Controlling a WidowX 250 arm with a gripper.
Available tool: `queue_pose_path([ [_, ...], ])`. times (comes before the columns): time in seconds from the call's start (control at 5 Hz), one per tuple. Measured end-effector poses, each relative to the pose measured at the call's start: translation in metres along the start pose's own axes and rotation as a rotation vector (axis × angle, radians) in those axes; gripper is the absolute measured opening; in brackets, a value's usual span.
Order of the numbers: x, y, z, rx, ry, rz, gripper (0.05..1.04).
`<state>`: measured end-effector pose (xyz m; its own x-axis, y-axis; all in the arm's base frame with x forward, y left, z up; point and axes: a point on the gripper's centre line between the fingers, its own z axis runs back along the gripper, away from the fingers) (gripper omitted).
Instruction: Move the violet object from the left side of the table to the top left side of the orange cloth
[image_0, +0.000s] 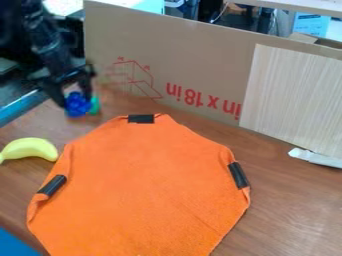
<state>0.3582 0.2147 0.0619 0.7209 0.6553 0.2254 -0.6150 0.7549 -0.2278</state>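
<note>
Violet object at the gripper, beyond the cloth's top left edge

The violet object (78, 104) was at the left of the table (289, 200), toward the back and off the cloth, right at the lower end of the black gripper (77, 98). Whether the gripper had hold of it or was merely around it, I could not tell. Against its right side in the view showed a small green thing (95, 105), on the side toward the cloth's top

The orange cloth (153, 185) spread across the middle foreground, its top left edge near the object. Dark strips sat on its rim: one at the top (141, 119), one at the left (52, 185), one at the right (238, 175). A yellow banana (31, 149) lay just beside the cloth's left edge, nearer the camera than the object and aside from the short way between object and cloth. Behind stood a cardboard wall (194, 60) with red print, a pale striped panel (294, 95) at its right and a white strip (316, 158) at the panel's foot

The object looked deep blue, rounded and knobbly, with a bumpy outline and brighter and darker patches
</note>
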Motion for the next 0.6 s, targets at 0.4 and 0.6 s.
queue_pose_path([
  [0.4, 0.009, -0.053, -0.023, 0.009, 0.031, -0.001, 0.732],
  [0.6, 0.000, -0.078, -0.037, 0.010, 0.059, -0.019, 0.732],
])
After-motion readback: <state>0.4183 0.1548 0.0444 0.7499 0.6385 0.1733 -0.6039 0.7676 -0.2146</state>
